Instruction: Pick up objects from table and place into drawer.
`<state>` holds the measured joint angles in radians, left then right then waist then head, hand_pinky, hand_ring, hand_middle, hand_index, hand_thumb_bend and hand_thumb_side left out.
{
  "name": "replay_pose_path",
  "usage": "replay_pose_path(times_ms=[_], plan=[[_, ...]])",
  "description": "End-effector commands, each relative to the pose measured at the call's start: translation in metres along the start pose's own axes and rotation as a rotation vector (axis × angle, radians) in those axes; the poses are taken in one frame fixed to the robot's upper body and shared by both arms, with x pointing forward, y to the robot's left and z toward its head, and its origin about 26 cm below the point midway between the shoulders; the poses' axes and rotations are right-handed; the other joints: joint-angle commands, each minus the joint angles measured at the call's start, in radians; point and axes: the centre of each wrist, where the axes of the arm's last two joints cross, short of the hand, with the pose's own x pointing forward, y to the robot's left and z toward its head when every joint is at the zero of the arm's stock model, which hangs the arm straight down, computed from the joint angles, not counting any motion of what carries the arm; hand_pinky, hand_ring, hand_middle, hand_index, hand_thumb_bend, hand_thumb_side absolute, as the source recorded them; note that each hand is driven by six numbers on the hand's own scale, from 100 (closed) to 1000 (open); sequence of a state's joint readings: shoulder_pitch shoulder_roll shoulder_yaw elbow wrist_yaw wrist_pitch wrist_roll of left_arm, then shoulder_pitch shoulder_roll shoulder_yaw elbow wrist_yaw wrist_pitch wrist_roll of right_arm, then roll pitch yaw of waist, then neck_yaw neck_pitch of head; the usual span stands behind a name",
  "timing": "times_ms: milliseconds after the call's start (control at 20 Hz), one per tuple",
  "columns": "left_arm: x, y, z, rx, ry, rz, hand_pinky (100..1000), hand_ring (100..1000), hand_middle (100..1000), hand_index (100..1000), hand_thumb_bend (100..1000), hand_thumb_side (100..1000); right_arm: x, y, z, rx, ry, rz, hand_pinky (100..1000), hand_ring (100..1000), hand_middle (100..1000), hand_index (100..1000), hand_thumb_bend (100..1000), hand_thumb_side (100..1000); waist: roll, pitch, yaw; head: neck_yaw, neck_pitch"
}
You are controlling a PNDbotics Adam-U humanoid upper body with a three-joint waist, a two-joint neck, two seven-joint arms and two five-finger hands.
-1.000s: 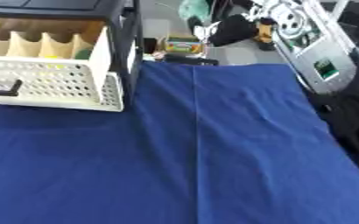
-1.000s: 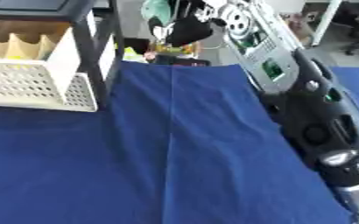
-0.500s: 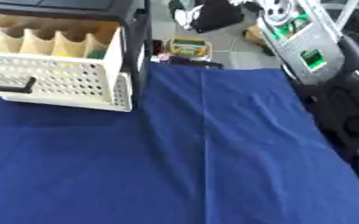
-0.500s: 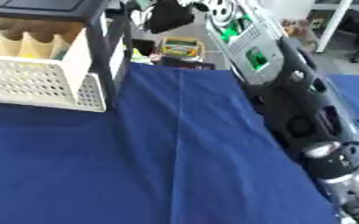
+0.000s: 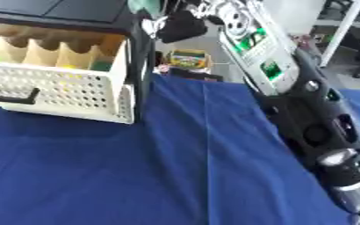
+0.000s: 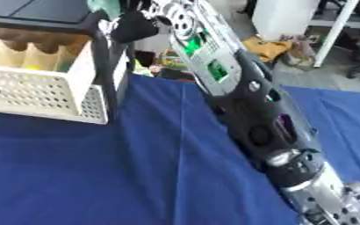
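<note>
An open white perforated drawer (image 5: 60, 90) with tan dividers and a black handle (image 5: 10, 94) juts from a black cabinet (image 5: 60, 11) at the upper left. My right arm (image 6: 252, 114) stretches from the lower right up to the top middle. Its dark right hand (image 5: 181, 26) hovers high beside the cabinet's right front post, just right of the drawer's back corner. Its fingers are curled on a pale green thing (image 5: 145, 5) that sticks up at the top edge. A small green item (image 5: 102, 65) lies in a rear drawer compartment. My left hand shows in neither view.
A blue cloth (image 5: 137, 167) covers the table. Small colourful boxes (image 5: 187, 58) sit just past the table's far edge, right of the cabinet. A white post (image 6: 333, 30) and clutter stand on the floor at the upper right.
The camera has swung, shifting the drawer rightward in the picture. My right hand with the green thing has moved left, closer to the cabinet's front post.
</note>
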<state>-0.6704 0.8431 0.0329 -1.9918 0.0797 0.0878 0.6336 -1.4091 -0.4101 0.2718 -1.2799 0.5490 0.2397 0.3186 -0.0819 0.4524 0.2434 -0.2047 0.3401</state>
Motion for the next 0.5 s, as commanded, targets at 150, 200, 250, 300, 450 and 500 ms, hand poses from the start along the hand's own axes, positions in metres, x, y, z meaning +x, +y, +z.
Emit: replay_pose_path(times_ms=[150, 200, 250, 300, 450, 500], plan=[[0.008, 0.002, -0.009, 0.004, -0.042, 0.016, 100, 100, 100, 728, 258, 454, 0.006, -0.006, -0.007, -0.031, -0.006, 0.021, 589, 547, 531, 612, 100, 254, 0.002, -0.016, 0.012, -0.013, -0.041], [0.009, 0.002, -0.009, 0.005, -0.046, 0.019, 100, 100, 100, 728, 259, 454, 0.006, -0.005, -0.008, -0.03, -0.007, 0.022, 588, 546, 530, 611, 100, 252, 0.001, -0.013, 0.014, -0.015, -0.053], [0.009, 0.002, -0.01, 0.006, -0.049, 0.022, 100, 100, 100, 728, 259, 454, 0.007, -0.003, -0.009, -0.029, -0.009, 0.022, 588, 546, 529, 610, 100, 251, -0.001, -0.011, 0.017, -0.017, -0.063], [0.01, 0.002, -0.01, 0.007, -0.051, 0.025, 100, 100, 100, 728, 259, 454, 0.008, -0.002, -0.01, -0.028, -0.012, 0.021, 587, 545, 529, 610, 100, 251, -0.002, -0.009, 0.021, -0.02, -0.072], [0.011, 0.0, -0.011, 0.009, -0.055, 0.035, 100, 100, 100, 728, 258, 455, 0.011, 0.004, -0.013, -0.019, -0.019, 0.017, 586, 544, 528, 609, 100, 249, -0.006, -0.004, 0.028, -0.028, -0.084], [0.011, 0.0, -0.011, 0.009, -0.056, 0.037, 100, 100, 100, 728, 258, 455, 0.012, 0.005, -0.014, -0.018, -0.022, 0.017, 586, 544, 527, 608, 100, 249, -0.007, -0.003, 0.031, -0.032, -0.084]])
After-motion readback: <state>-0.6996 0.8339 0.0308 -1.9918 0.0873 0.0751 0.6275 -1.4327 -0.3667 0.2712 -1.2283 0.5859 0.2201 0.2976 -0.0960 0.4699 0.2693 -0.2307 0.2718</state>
